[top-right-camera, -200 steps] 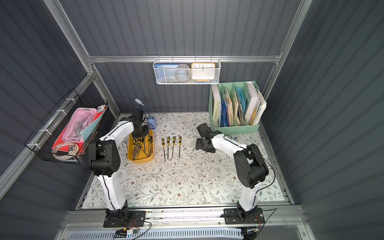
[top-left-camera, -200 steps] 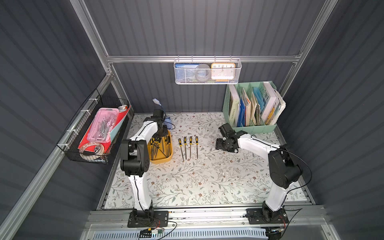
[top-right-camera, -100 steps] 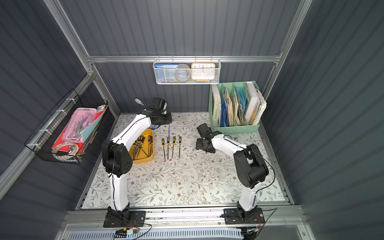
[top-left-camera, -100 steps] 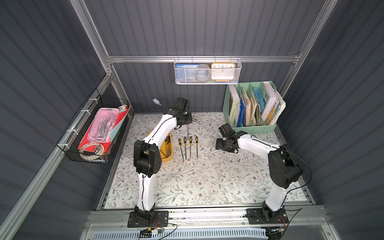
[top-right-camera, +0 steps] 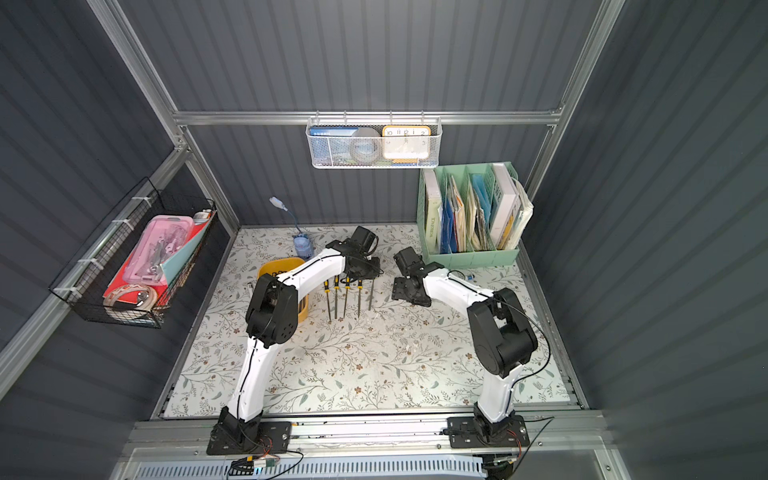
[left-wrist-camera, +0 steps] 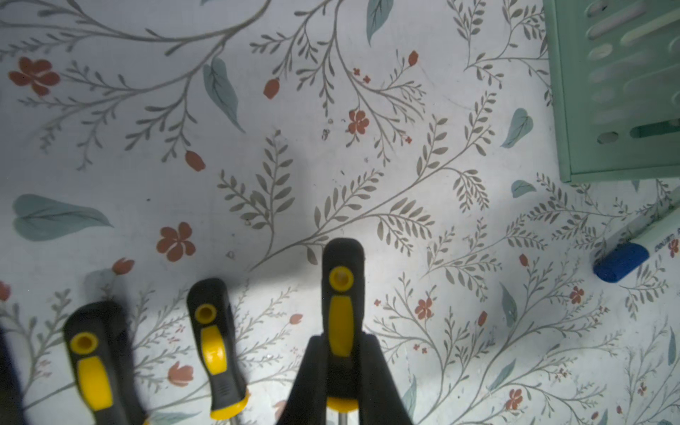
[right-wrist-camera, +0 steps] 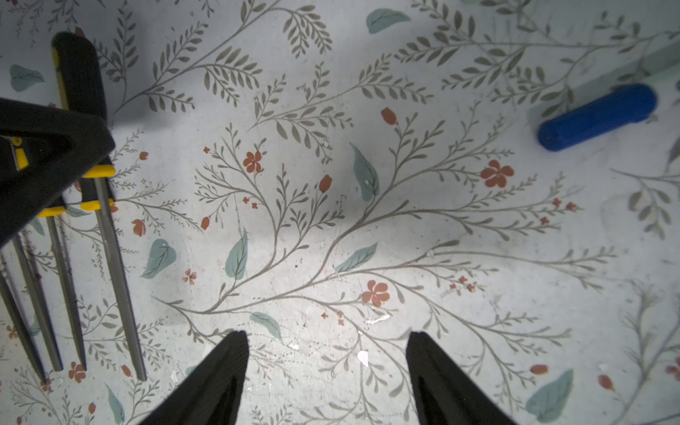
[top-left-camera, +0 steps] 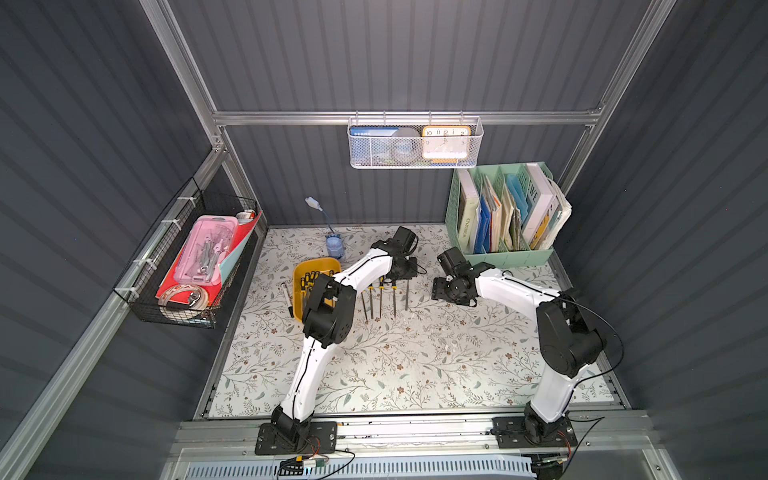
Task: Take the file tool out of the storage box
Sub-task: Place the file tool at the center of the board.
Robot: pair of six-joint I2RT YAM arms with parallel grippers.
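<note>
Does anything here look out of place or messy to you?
Mostly tidy. A blue-capped marker pen lies loose on the floral mat near the mint-green file organiser, and small white flecks dot the mat, like chipped paint. Nothing looks spilled or broken.

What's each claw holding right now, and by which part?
The left claw is shut on a file tool, gripping its black-and-yellow handle near the shaft end. The right claw is open and holds nothing.
</note>
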